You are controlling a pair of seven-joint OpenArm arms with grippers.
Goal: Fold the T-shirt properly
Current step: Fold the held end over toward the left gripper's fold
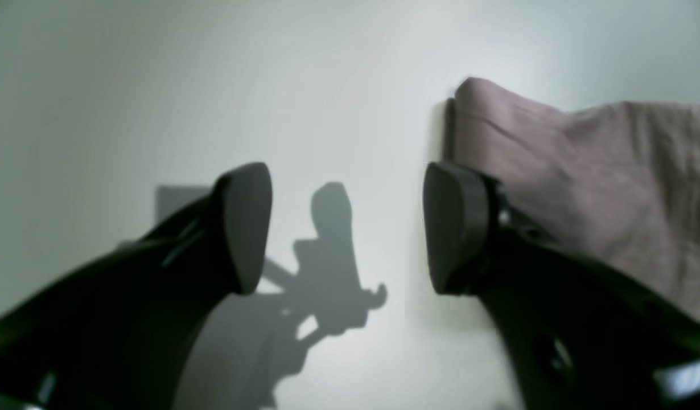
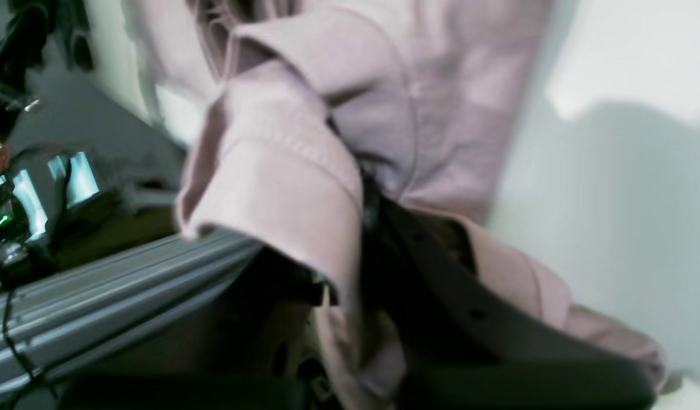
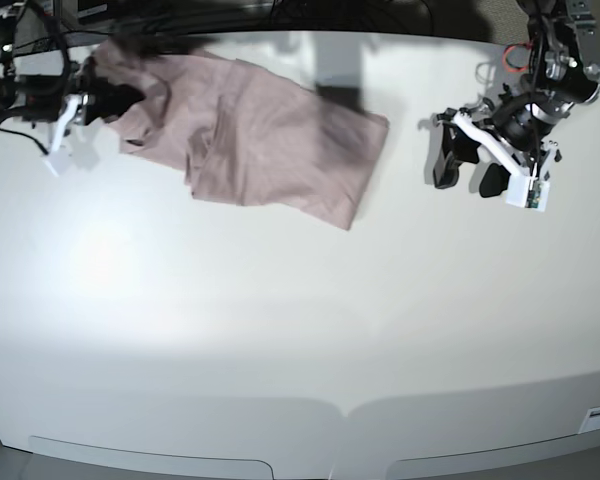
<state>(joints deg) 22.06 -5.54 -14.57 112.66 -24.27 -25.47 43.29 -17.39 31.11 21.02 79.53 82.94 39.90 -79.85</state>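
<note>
Dusty-pink fabric, the T-shirt [image 3: 265, 150] lies crumpled at the worktop's [image 3: 280, 330] far side. The right gripper [image 3: 105, 100] is clamped on its edge; the left gripper [image 3: 462, 165] sits well apart, jaws spread, holding nothing.

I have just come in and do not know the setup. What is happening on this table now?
A two-armed robot is folding a pink T-shirt, which lies crumpled on the white table. The right end effector grips the shirt's edge at the far side of the table. The left end effector is open and empty, apart from the shirt.
</note>
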